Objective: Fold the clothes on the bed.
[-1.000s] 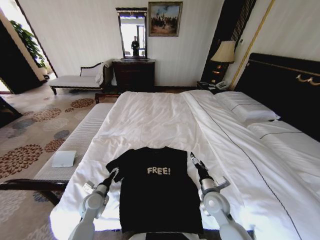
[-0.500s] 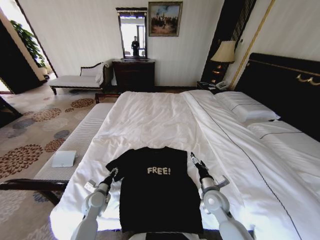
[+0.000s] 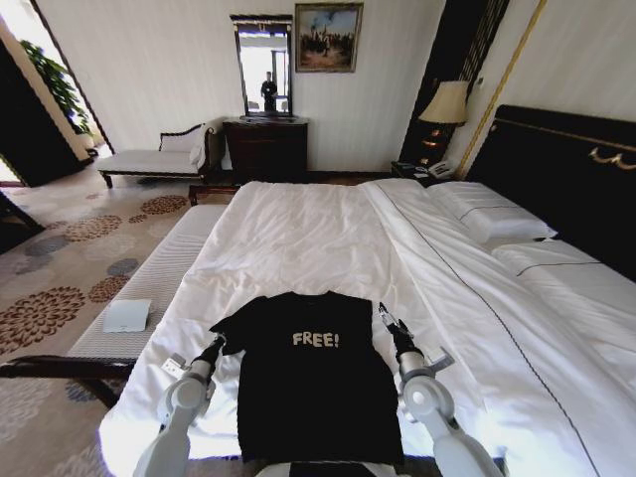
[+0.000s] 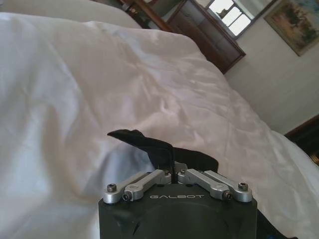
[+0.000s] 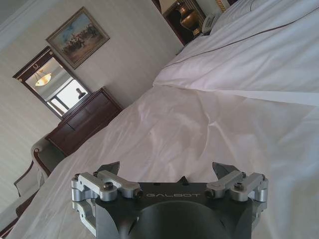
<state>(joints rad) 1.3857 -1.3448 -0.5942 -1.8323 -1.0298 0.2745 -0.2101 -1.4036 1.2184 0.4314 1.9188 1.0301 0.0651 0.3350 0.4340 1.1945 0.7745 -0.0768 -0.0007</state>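
The clothes are one black T-shirt [image 3: 313,383] with white "FREE!" lettering, lying flat, chest up, at the near edge of the bed [image 3: 298,229]. At the shirt's left sleeve, my left gripper [image 3: 214,346] is shut on a raised flap of black sleeve fabric [image 4: 144,144]; in the left wrist view the left gripper [image 4: 172,172] has its fingers pinched together on it. My right gripper [image 3: 388,320] rests by the right sleeve edge. In the right wrist view the right gripper [image 5: 167,168] stands open, with white sheet beyond it.
White pillows [image 3: 487,214] and a dark headboard [image 3: 566,169] lie to the right. A grey bench [image 3: 159,278] with a white sheet of paper [image 3: 127,315] runs along the bed's left side. A dresser [image 3: 265,149] and chaise [image 3: 149,159] stand far back.
My left gripper has moved slightly left and up, and has just shut on the sleeve. The right arm has barely shifted.
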